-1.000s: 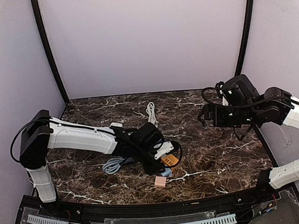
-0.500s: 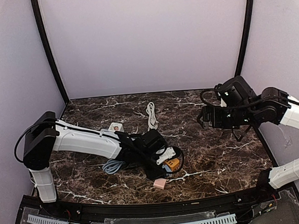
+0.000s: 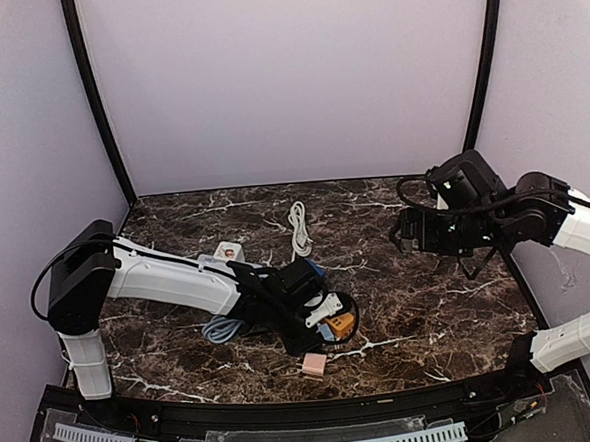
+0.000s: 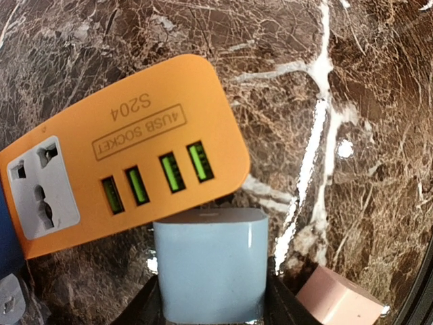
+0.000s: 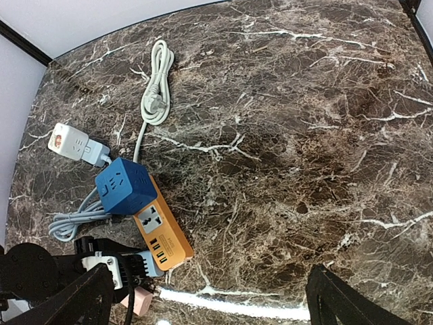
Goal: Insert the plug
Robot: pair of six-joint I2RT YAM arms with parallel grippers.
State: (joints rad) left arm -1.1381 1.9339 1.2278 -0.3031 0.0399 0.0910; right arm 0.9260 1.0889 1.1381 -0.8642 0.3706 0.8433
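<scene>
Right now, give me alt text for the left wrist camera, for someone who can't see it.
A pale blue plug, gripped in the left hand, sits at the edge of an orange power strip with four green USB ports and a grey socket. A pink block lies beside it on the dark marble table.
</scene>
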